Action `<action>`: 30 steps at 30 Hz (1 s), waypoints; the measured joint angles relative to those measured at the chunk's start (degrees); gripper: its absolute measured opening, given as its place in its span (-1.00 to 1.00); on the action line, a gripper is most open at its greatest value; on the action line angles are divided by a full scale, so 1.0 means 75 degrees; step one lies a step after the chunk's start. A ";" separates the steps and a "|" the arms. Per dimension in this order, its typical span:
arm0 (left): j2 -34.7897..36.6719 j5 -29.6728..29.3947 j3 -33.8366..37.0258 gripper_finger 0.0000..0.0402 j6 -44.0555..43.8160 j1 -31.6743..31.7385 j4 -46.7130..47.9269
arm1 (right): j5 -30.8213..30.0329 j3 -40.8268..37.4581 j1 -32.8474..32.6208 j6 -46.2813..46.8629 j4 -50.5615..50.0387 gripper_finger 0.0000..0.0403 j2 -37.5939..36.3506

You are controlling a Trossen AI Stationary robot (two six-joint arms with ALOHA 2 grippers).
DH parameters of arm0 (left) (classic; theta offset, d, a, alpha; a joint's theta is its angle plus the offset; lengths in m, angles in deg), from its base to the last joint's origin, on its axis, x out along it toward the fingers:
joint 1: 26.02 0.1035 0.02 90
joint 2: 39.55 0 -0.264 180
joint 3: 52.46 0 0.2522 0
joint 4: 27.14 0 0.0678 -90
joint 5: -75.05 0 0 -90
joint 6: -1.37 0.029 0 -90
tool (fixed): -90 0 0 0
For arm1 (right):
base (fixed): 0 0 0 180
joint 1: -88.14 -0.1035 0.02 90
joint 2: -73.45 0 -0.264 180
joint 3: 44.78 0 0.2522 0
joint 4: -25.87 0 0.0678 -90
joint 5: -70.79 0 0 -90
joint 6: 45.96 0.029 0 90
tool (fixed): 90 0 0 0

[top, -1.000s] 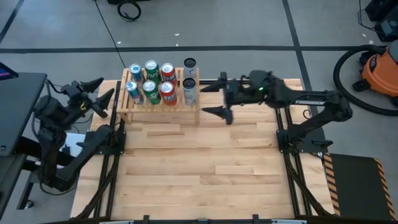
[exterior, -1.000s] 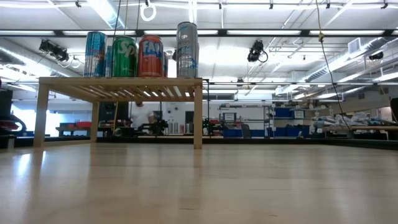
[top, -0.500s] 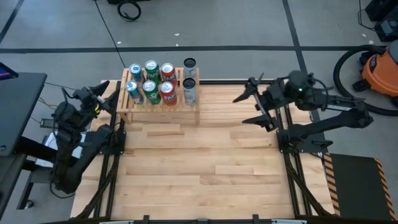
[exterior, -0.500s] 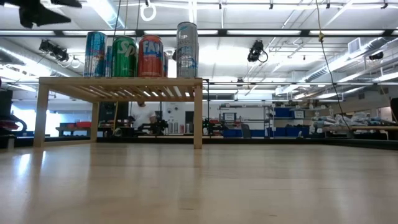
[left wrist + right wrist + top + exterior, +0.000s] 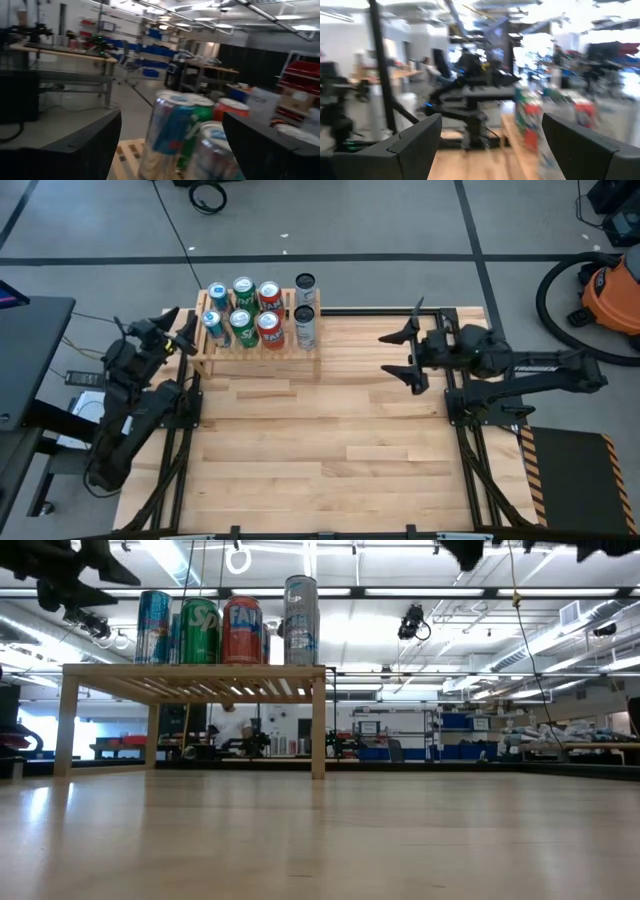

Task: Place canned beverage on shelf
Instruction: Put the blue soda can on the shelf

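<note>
The light-wood slatted shelf stands on its short legs at the table's far left and bears several cans: blue, green, red and grey ones. In the low view the cans stand upright on the shelf's top. My left gripper is open and empty just left of the shelf. My right gripper is open and empty over the table's far right, well clear of the shelf. The left wrist view shows the cans close ahead.
The wooden table top stretches in front of and to the right of the shelf. An orange vacuum cleaner stands on the floor beyond the right edge. A dark desk stands left of the table.
My right gripper has drawn back from beside the shelf toward the table's right edge, still open. My left gripper has shifted a little toward the shelf's left end.
</note>
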State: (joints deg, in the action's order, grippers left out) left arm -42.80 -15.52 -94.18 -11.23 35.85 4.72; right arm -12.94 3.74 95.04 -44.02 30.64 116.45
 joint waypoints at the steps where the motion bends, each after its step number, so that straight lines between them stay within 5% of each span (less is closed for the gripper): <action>1: 0.0002 -0.0095 0.0100 0.74 -0.0002 0.0000 -0.0068 | -0.0212 -0.0180 0.0000 0.0008 0.0040 0.76 -0.0011; 12: 0.0007 -0.0074 0.1413 0.74 -0.0037 -0.0025 -0.1105 | -0.1032 -0.2240 -0.0023 0.0971 0.1074 0.76 -0.0133; 21: 0.0012 0.0238 0.1896 0.74 0.0031 -0.0529 -0.1894 | -0.0700 -0.4159 -0.0066 0.1175 0.4029 0.76 -0.0776; 30: 0.0015 -0.0119 0.1904 0.74 0.0312 -0.0995 -0.1791 | -0.0752 -0.4587 -0.0067 0.0856 0.4052 0.76 -0.0868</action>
State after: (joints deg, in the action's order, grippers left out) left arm -42.69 -16.41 -79.90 -8.89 28.38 -8.71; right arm -18.58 -30.66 94.53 -37.60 61.03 109.94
